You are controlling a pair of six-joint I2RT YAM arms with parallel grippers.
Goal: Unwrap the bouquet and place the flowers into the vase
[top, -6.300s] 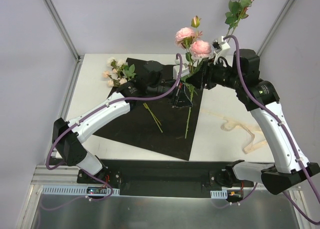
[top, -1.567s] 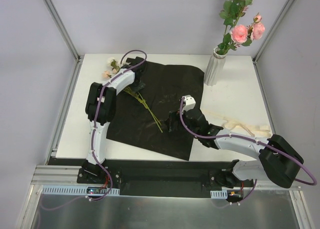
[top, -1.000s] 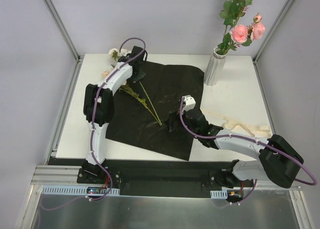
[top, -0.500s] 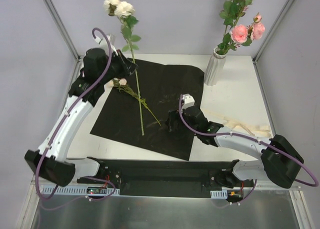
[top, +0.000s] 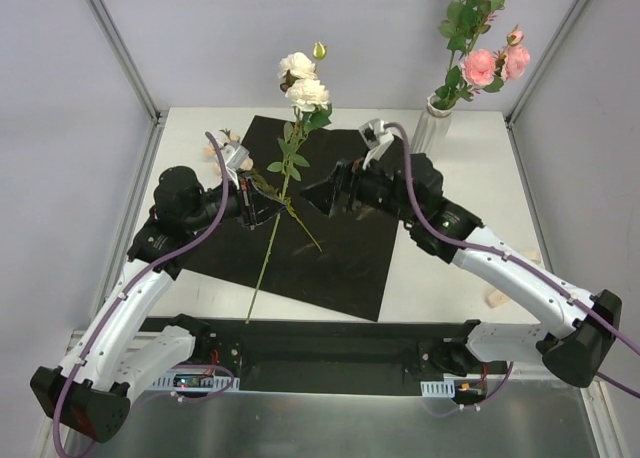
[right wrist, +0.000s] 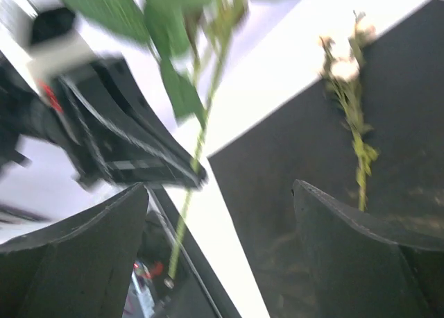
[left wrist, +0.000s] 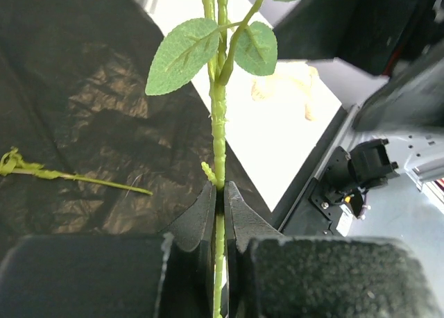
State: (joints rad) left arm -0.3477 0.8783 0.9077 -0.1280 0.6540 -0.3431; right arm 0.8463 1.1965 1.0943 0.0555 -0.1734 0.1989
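Note:
My left gripper is shut on the green stem of a white rose, held upright above the black wrapping sheet. In the left wrist view the stem runs straight up between the closed fingers. Just right of that stem, my right gripper stands open with nothing in it. Its wrist view shows the stem and the left gripper ahead of the spread fingers. The white ribbed vase at the back right holds pink roses. The right arm partly hides the vase.
A thin loose stem lies on the sheet. A small cream sprig lies at the sheet's back left corner. A bit of cream ribbon shows at the right, under the right arm. Grey walls and metal posts close the table in.
The left arm swung the white rose from the back left to the table's middle. The right gripper came down a little and moved back toward the stem, still open.

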